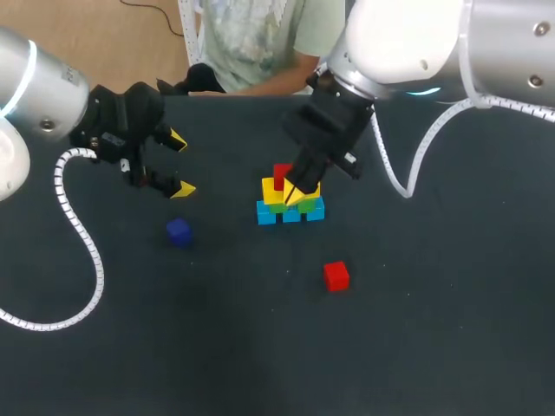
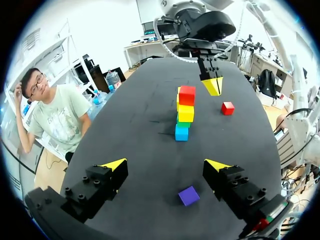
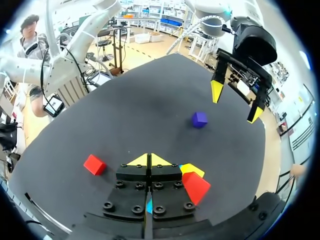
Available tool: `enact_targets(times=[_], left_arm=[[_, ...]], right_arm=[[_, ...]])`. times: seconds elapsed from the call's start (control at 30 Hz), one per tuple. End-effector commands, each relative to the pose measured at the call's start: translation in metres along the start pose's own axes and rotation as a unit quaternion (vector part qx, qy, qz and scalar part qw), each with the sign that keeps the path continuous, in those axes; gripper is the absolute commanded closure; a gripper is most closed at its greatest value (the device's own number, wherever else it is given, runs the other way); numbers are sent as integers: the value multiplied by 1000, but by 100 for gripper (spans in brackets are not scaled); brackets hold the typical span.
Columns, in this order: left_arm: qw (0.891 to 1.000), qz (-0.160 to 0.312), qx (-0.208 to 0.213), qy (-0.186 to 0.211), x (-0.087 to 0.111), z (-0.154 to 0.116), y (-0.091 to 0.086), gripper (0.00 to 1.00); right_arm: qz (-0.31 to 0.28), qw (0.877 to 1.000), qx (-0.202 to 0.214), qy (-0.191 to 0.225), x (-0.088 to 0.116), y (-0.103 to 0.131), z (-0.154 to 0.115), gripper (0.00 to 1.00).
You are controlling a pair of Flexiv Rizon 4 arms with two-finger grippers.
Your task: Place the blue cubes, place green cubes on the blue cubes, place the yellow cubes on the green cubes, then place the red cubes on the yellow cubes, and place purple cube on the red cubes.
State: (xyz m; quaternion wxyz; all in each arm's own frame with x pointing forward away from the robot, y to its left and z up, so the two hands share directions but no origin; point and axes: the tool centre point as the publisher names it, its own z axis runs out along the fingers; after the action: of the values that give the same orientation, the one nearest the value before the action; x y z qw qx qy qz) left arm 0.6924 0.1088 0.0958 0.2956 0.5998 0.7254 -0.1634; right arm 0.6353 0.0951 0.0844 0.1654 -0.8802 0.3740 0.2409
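Observation:
A stack stands mid-table: blue cubes (image 1: pixel 290 213) at the bottom, green cubes (image 1: pixel 305 205) on them, yellow cubes (image 1: pixel 272 192) above, and one red cube (image 1: pixel 282 176) on top. My right gripper (image 1: pixel 299 186) is shut and empty, its tips just beside that red cube (image 3: pixel 196 186). A second red cube (image 1: pixel 336 276) lies loose in front of the stack. The purple cube (image 1: pixel 179 231) sits alone to the left. My left gripper (image 1: pixel 180 164) hangs open above and behind the purple cube (image 2: pixel 189 195), holding nothing.
Dark tabletop (image 1: pixel 416 338) spreads bare around the cubes. The white cable of my left arm (image 1: pixel 82 243) loops over the table's left side. The right arm's cable (image 1: pixel 408 173) hangs right of the stack.

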Motion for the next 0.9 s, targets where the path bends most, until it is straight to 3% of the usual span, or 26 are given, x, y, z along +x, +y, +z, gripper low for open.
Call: enact_targets(times=[0.03,0.9], left_arm=[[1000,1,1,-2,1,0,1,0],[1000,1,1,-2,1,0,1,0]], right_arm=[[-1,1000,2,1,-1,1,0,100],[1,1000,7,11,7,-3,-1,100]])
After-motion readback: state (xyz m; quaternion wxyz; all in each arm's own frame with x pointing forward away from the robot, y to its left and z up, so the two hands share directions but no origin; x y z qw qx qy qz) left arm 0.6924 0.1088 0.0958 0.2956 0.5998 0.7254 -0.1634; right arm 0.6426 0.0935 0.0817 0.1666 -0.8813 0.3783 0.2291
